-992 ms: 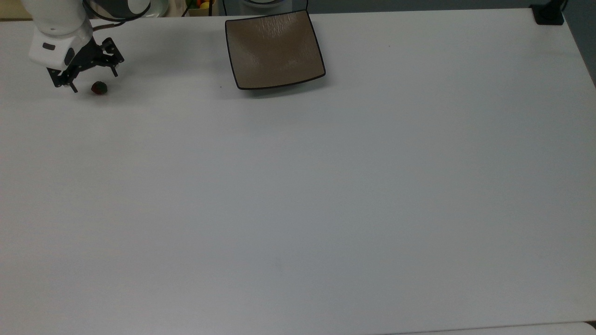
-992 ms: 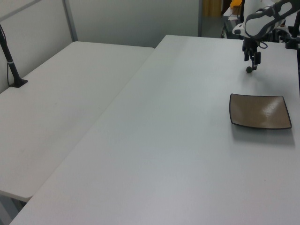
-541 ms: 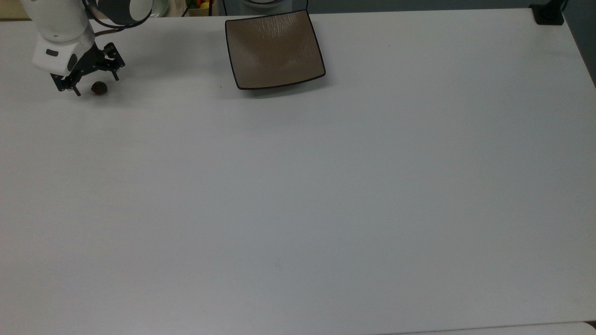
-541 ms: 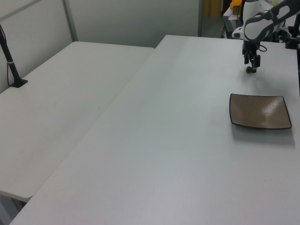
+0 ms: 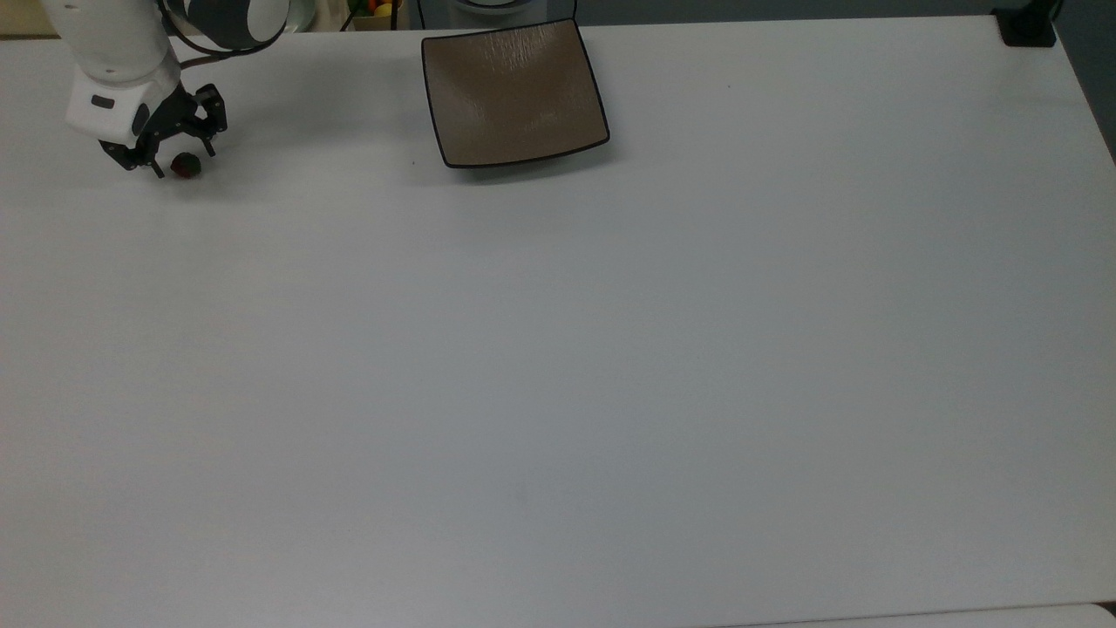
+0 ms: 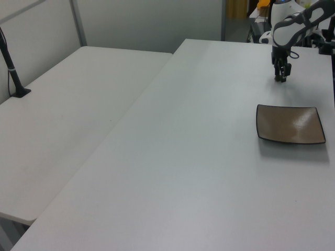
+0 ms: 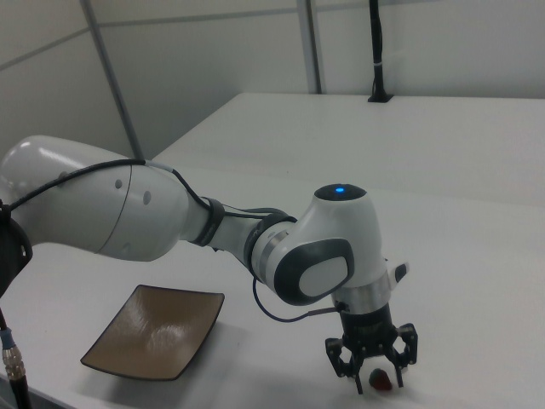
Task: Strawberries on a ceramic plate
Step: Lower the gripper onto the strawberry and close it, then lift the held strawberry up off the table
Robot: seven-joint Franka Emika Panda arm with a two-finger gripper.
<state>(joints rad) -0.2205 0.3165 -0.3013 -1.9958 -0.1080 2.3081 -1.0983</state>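
Observation:
The tiny red strawberry (image 5: pixel 185 166) lies on the white table near the top view's upper left; the right view shows the strawberry (image 7: pixel 384 381) by the table's near edge. My gripper (image 5: pixel 184 162) is open and down at the table, one finger on each side of the berry. In the left view the gripper (image 6: pixel 281 78) hides the berry. The square taupe-brown ceramic plate (image 5: pixel 513 93) with its black rim sits empty to the top view's right of the gripper. The plate (image 6: pixel 289 124) lies nearer the camera than the gripper in the left view, and the plate (image 7: pixel 157 331) is at the right view's lower left.
A black clamp post (image 5: pixel 1027 26) stands at the top view's upper right corner. A second white table (image 6: pixel 63 110) adjoins on the left view's left. A round pale dish (image 5: pixel 493 5) and coloured fruit (image 5: pixel 380 9) sit beyond the table's far edge.
The gripper has come down over the strawberry and shifted slightly, so its fingers now straddle the berry at table height. Strawberry and plate have not moved.

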